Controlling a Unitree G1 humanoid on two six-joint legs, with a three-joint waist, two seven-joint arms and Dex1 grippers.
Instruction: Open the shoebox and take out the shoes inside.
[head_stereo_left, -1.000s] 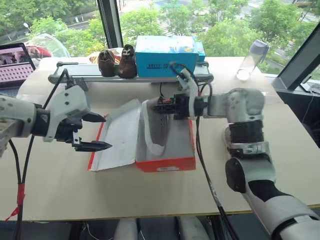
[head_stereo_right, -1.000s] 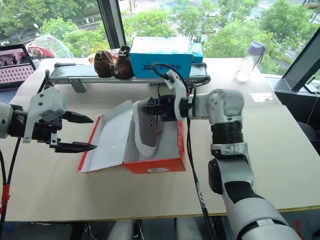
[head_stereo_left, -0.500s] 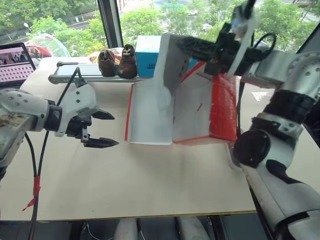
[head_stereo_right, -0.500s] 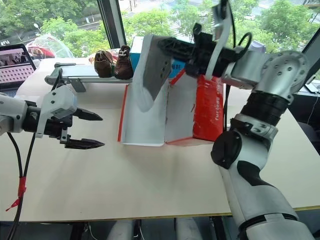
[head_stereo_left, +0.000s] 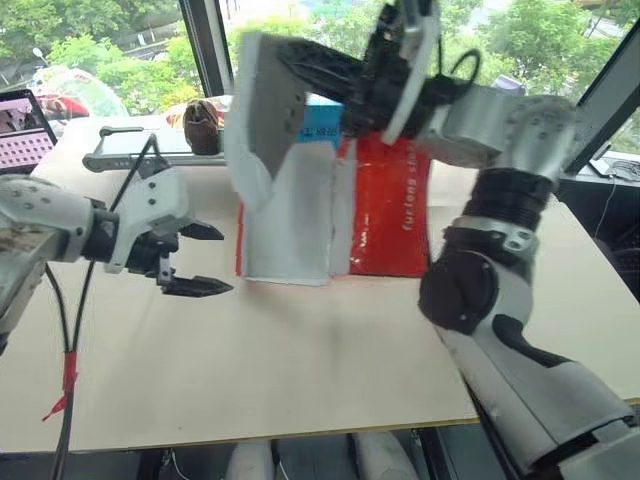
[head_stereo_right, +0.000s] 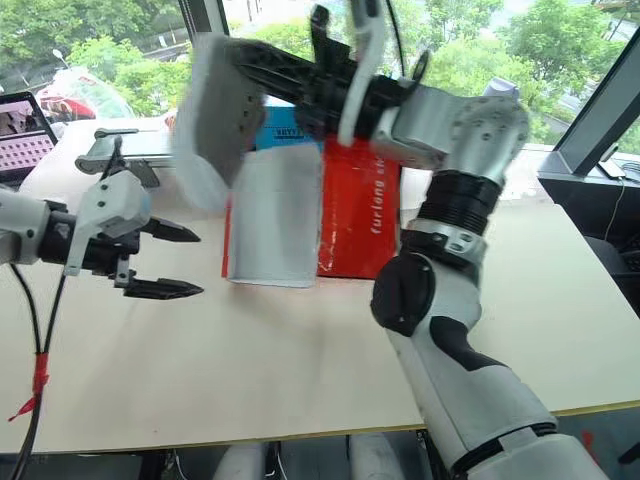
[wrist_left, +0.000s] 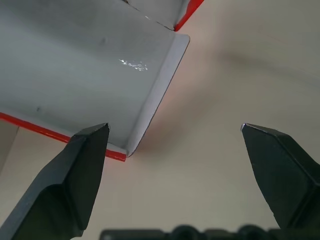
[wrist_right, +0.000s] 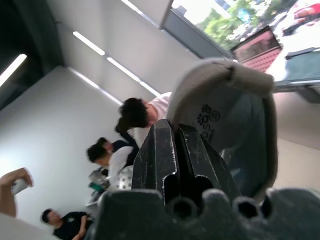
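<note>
Partly blurred shoe (head_stereo_left: 262, 115), shoebox (head_stereo_left: 385, 205) (tipped up)

White lettering is printed sideways on the red wall of the upended shoebox (head_stereo_left: 385, 215) — it reads roughly "furlong"; the remaining letters cannot be made out.
</note>
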